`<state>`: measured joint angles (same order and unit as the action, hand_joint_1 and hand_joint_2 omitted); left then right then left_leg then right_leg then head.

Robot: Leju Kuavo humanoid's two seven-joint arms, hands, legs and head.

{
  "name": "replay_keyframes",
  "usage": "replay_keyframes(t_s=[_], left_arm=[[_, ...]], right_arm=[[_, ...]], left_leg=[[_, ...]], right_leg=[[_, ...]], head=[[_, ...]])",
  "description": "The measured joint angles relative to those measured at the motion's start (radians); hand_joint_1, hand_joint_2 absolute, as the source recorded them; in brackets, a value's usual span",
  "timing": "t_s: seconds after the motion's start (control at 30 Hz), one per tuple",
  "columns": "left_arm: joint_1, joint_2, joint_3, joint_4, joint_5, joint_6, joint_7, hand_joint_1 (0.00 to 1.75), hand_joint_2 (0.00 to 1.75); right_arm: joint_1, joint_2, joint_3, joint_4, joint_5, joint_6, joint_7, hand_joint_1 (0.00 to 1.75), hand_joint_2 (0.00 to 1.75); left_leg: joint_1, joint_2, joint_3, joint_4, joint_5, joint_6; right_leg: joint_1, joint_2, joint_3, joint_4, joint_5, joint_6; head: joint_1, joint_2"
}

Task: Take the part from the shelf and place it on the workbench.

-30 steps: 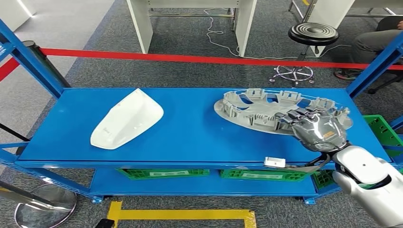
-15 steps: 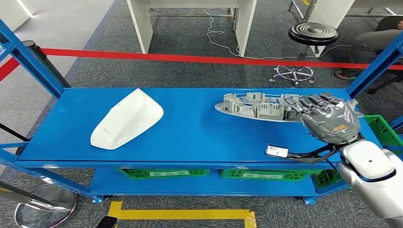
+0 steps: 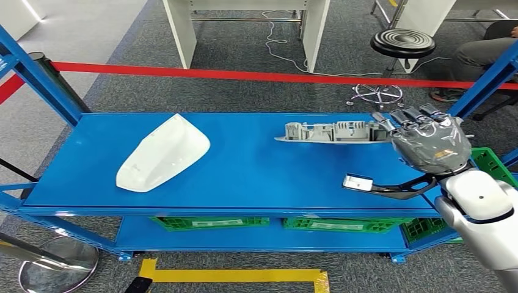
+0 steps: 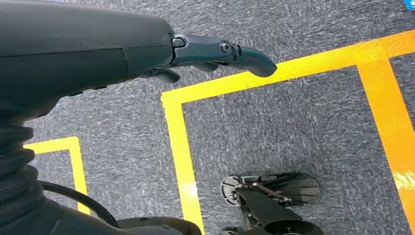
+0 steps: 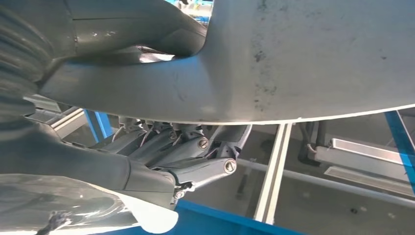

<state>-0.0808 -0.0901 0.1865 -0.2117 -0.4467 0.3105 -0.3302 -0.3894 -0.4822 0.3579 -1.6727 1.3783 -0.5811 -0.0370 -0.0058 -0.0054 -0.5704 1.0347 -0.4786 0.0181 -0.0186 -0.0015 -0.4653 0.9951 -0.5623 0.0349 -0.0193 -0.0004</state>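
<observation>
My right hand (image 3: 429, 145) grips the right end of a grey ribbed plastic part (image 3: 330, 132) and holds it level above the right half of the blue shelf (image 3: 256, 177). In the right wrist view the part's smooth grey underside (image 5: 313, 63) sits against my hand (image 5: 161, 161), thumb on one face and dark fingers (image 5: 195, 147) on the other. A white curved cover (image 3: 163, 152) lies on the shelf's left half. My left hand (image 4: 147, 49) hangs over the floor, its fingers loosely curved with nothing in them.
Blue shelf uprights (image 3: 43, 79) stand at both ends. Green crates (image 3: 214, 222) sit on the lower level. Red barrier tape (image 3: 244, 74) runs behind the shelf, with a black stool (image 3: 402, 44) and a seated person's leg (image 3: 482, 55) beyond. Yellow floor tape (image 4: 181, 147) marks the carpet.
My right hand has lifted the grey part off the shelf and raised it, tipping it from tilted flat to edge-on and level. The white cover has not moved.
</observation>
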Motion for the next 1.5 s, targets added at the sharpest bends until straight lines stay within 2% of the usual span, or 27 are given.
replay_keyframes(t_s=[0.57, 0.77, 1.03, 1.23, 1.4, 1.5], left_arm=[[-0.002, -0.002, 0.007, 0.000, 0.015, 0.002, -0.010, 0.00, 1.75], [-0.004, -0.008, 0.034, 0.000, 0.034, 0.047, -0.013, 0.00, 1.75], [-0.010, -0.016, 0.057, 0.000, 0.036, 0.080, 0.000, 0.00, 1.75], [-0.013, -0.017, 0.073, 0.000, 0.035, 0.104, 0.000, 0.00, 1.75], [-0.014, -0.017, 0.078, 0.000, 0.033, 0.107, 0.000, 0.00, 1.75], [-0.017, -0.018, 0.084, 0.000, 0.038, 0.106, 0.002, 0.00, 1.75]], right_arm=[[-0.039, 0.011, 0.020, 0.003, -0.007, 0.003, -0.003, 1.75, 1.75], [-0.050, 0.012, 0.021, 0.003, -0.001, -0.001, 0.011, 1.75, 1.75], [-0.126, 0.015, 0.021, 0.004, -0.023, 0.029, 0.024, 1.75, 1.75], [-0.221, 0.015, 0.019, 0.017, -0.062, 0.095, 0.023, 1.75, 1.75], [-0.322, 0.015, 0.020, 0.047, -0.131, 0.155, 0.009, 1.75, 1.75], [-0.377, 0.014, 0.021, 0.061, -0.170, 0.188, -0.002, 1.75, 1.75]], left_leg=[[0.000, 0.000, 0.000, 0.000, 0.000, 0.000], [0.000, 0.000, -0.001, 0.000, 0.000, 0.000], [-0.001, 0.000, -0.002, 0.001, 0.000, 0.000], [-0.006, 0.000, -0.004, 0.003, 0.000, 0.001], [-0.011, 0.000, -0.009, 0.007, -0.003, 0.008], [-0.006, 0.002, -0.002, -0.012, 0.009, 0.025]], right_leg=[[0.000, 0.000, 0.000, 0.000, 0.000, 0.000], [0.000, 0.000, -0.001, 0.000, 0.000, 0.000], [-0.001, 0.000, -0.001, 0.000, 0.001, 0.001], [-0.005, 0.000, -0.004, 0.000, 0.002, 0.003], [-0.010, 0.001, -0.007, -0.003, 0.005, 0.010], [-0.010, 0.001, -0.017, 0.006, -0.005, 0.017]], head=[[0.000, 0.000], [0.000, 0.000], [0.000, 0.000], [0.000, 0.000], [0.000, 0.000], [0.001, 0.000]])
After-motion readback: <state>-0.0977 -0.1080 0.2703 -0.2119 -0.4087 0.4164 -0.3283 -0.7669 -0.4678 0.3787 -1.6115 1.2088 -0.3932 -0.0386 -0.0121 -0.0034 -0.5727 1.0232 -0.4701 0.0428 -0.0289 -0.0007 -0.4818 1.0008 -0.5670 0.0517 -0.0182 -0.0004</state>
